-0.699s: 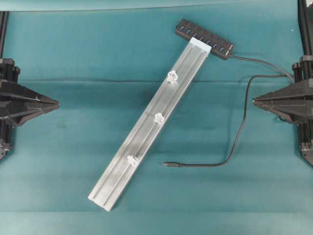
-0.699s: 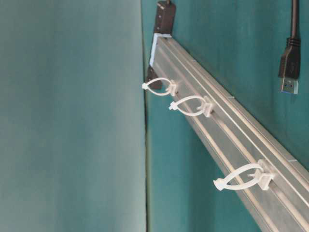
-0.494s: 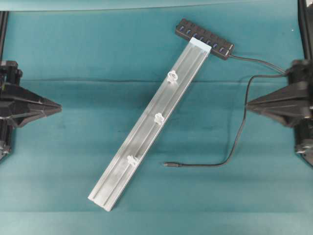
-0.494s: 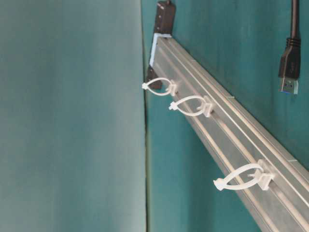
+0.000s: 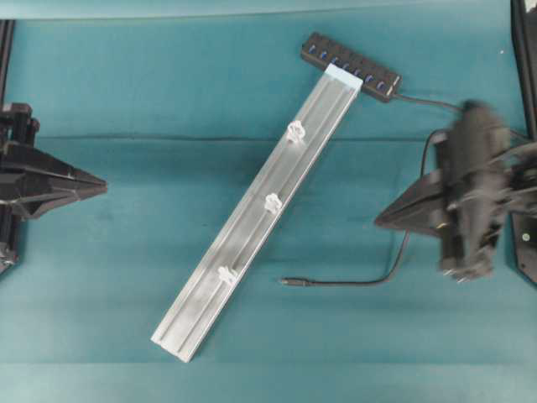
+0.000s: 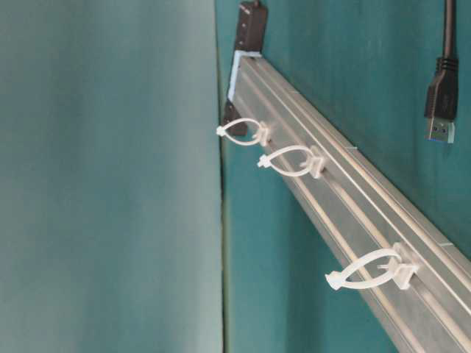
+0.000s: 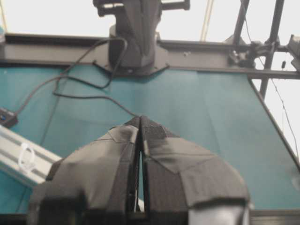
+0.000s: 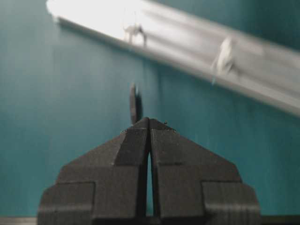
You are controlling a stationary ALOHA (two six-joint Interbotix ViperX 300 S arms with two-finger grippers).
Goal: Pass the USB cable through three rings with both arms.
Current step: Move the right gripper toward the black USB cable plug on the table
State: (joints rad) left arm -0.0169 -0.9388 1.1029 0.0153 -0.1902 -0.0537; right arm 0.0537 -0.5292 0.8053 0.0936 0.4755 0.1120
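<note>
The right hand (image 5: 379, 223), clenched and empty, hovers just past the USB cable (image 5: 382, 279); its plug (image 8: 133, 103) lies straight ahead. The left hand (image 5: 102, 186), clenched, sits well apart.

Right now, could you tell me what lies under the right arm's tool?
Under the shut right tool lie the teal cloth and a stretch of the USB cable. The cable's run beneath the blurred arm itself is covered.
</note>
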